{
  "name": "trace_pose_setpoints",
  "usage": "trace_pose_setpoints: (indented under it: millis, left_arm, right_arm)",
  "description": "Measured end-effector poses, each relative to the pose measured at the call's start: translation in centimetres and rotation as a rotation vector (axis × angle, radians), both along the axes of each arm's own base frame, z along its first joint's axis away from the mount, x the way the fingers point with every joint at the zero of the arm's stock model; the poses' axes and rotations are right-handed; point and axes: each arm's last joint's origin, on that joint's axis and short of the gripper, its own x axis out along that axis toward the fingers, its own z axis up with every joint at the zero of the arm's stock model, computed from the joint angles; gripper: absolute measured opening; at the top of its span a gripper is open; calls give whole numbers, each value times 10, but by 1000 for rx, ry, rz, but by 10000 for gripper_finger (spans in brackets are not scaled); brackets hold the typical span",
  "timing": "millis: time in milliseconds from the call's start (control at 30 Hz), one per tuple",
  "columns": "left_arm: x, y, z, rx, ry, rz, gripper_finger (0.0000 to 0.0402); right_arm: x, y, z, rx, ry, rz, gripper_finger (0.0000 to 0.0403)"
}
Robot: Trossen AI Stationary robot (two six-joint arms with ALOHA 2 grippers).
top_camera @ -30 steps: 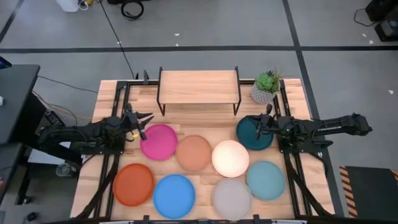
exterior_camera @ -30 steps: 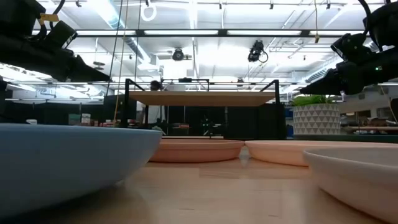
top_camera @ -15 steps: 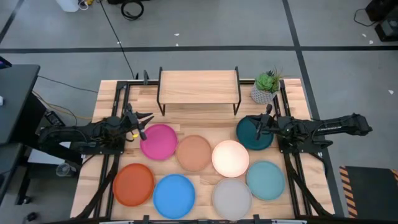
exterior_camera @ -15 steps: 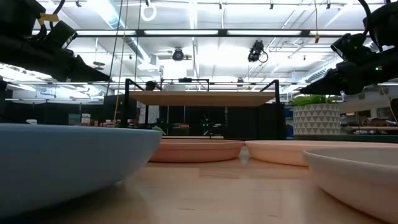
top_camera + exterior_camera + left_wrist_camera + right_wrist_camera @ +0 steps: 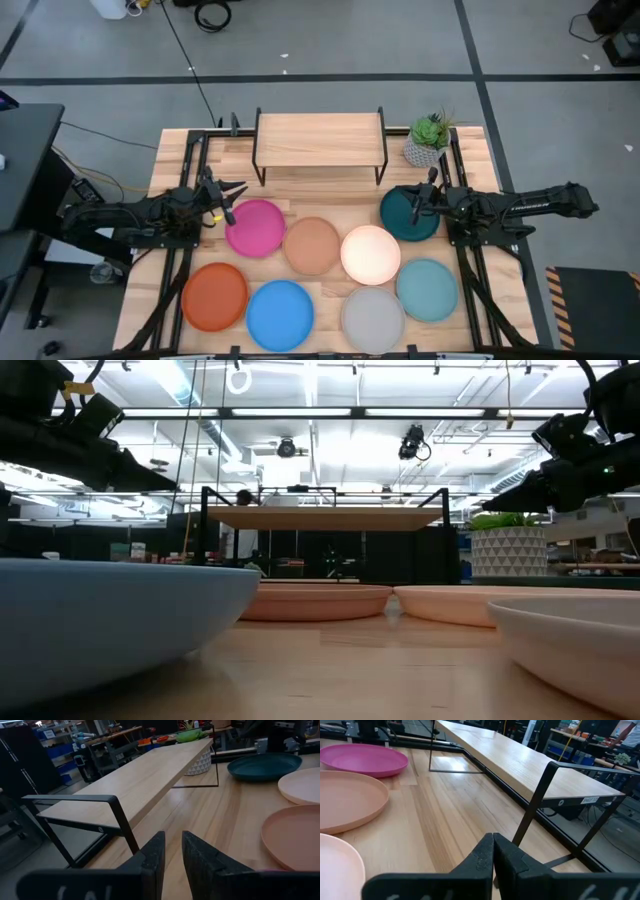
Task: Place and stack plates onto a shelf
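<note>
Eight round plates lie flat on the slatted table in the high view: pink (image 5: 255,228), tan (image 5: 313,246), cream (image 5: 371,254), dark teal (image 5: 408,213), orange (image 5: 215,296), blue (image 5: 280,315), pale grey (image 5: 373,318), light teal (image 5: 427,289). The shelf (image 5: 320,140) stands on its black legs at the far edge, with nothing on its wooden top. My left gripper (image 5: 238,190) (image 5: 172,840) hovers beside the pink plate's far left rim, its fingers a narrow gap apart. My right gripper (image 5: 413,203) (image 5: 493,837) hovers over the dark teal plate, shut and holding nothing.
A potted plant (image 5: 428,140) in a white pot stands right of the shelf, at the far right corner. Black frame rails (image 5: 190,170) run along both sides of the table. Bare wood lies between the shelf and the far row of plates.
</note>
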Motion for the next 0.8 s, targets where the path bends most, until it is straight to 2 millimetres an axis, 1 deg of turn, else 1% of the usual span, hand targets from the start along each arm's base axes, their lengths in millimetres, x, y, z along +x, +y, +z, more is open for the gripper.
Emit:
trace_pose_setpoints:
  millis: [567, 800]
  left_arm:
    - [0, 0, 0, 0, -3, 0, 71]
    - [1, 0, 7, 4, -98, 2, 71]
  right_arm:
    - [0, 0, 0, 0, 0, 0, 15]
    - [0, 0, 0, 0, 0, 0, 15]
